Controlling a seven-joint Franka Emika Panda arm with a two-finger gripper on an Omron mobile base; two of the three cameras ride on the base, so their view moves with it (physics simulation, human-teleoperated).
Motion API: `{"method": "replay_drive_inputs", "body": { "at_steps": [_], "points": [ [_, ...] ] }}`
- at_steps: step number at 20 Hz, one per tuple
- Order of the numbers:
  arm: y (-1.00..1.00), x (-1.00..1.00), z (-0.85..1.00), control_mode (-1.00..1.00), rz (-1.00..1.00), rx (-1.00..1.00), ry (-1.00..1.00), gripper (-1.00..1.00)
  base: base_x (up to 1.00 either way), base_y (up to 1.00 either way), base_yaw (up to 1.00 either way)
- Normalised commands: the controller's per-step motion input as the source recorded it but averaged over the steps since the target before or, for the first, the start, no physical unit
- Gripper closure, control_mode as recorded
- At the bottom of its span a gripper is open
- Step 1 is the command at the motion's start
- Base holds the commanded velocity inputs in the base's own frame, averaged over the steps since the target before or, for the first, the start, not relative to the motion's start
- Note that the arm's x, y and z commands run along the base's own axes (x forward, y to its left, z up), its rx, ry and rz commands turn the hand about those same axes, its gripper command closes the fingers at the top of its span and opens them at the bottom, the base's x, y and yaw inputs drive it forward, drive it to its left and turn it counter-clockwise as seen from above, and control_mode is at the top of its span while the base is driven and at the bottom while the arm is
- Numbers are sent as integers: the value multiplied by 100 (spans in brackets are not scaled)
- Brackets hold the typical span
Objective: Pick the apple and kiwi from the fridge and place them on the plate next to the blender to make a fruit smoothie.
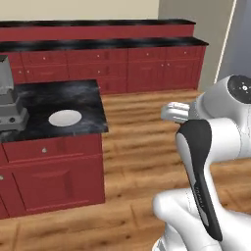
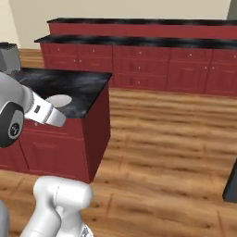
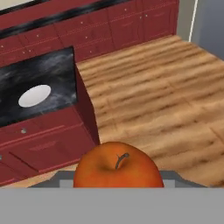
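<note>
The gripper is clamping the apple (image 3: 118,167), which is sitting stem-up toward the camera over the wooden floor (image 3: 166,96). Beyond it, the plate (image 3: 34,96) is lying flat on the black island counter (image 3: 43,74), beside the blender (image 1: 9,98), red cabinets (image 1: 122,68) behind.

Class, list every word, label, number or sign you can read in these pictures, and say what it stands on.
None is readable.
Pale marking along the robot arm's black link cover: too small and blurred to read.
Grey boxy blender, round white plate, shiny red apple: no lettering visible.
</note>
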Motion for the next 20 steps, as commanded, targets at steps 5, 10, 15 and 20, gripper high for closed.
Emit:
{"method": "replay_drive_inputs", "body": {
  "at_steps": [5, 10, 15, 20],
  "points": [
    [0, 0, 0, 100, 0, 0, 0, 100, 93, 47, 49],
    [0, 0, 0, 100, 0, 0, 0, 100, 100, 19, 5],
    [0, 0, 0, 100, 0, 0, 0, 100, 68, 21, -18],
    [10, 6, -1, -100, 0, 0, 0, 100, 34, 38, -10]
  ]
}}
